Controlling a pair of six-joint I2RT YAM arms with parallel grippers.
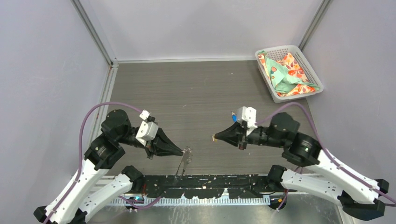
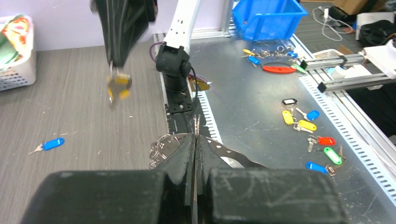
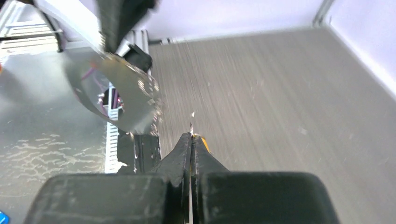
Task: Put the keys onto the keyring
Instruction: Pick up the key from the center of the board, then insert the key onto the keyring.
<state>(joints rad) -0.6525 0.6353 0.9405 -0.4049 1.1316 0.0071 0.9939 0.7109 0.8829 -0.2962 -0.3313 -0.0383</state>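
My left gripper (image 1: 181, 152) is shut on the keyring (image 1: 186, 161), a thin grey loop that hangs below its tip. In the left wrist view the loop (image 2: 233, 154) curves out on both sides of the closed gripper (image 2: 196, 135), with small metal rings (image 2: 160, 148) on its left. My right gripper (image 1: 215, 138) is shut on the yellow-headed key (image 3: 202, 141), its silver blade tip sticking out past the gripper (image 3: 191, 134). That key (image 2: 119, 86) hangs a short way from the loop (image 3: 119, 100). The blue-headed key (image 2: 51, 144) lies loose on the wooden table.
A white basket (image 1: 289, 70) holding a patterned cloth stands at the back right. A black rail (image 1: 205, 182) runs along the near table edge. Beyond it on the metal bench are a blue bin (image 2: 268, 18) and several spare coloured key tags (image 2: 308, 126).
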